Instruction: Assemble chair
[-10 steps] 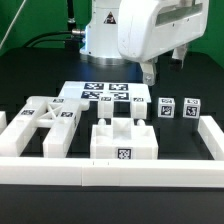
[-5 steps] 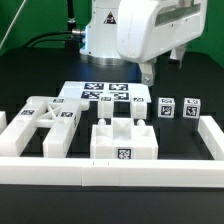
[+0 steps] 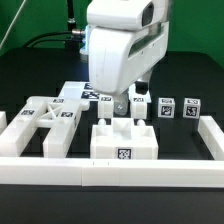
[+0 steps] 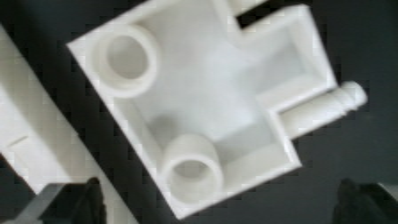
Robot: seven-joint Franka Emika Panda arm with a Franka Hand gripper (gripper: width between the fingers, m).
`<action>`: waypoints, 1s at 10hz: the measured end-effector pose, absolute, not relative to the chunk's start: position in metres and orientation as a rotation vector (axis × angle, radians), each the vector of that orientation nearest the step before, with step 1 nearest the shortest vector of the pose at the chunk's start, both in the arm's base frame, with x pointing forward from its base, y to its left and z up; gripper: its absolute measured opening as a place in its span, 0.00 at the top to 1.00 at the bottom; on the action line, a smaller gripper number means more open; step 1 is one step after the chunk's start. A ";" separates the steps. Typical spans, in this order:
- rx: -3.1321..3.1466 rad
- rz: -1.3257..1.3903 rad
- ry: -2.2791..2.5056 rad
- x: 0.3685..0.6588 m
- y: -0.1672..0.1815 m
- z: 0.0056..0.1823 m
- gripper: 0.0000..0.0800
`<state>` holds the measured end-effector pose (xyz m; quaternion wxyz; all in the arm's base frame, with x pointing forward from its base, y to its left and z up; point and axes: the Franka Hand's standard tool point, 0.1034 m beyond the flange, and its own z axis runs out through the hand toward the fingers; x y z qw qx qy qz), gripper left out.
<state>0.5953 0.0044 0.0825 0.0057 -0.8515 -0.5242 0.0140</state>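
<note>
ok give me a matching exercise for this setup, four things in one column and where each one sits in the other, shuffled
Things:
1. X-braced frame
2. notched block
3. cube-ended pegs
4. marker board

Places:
a. standing at the exterior view's right
b. in the middle, right under the open gripper
c. lying flat, furthest back
d. at the exterior view's left

Pairs: 1-d, 2-b, 3-a, 4-c
</note>
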 end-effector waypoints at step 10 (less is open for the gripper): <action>-3.083 0.023 -0.518 0.597 0.034 0.045 0.19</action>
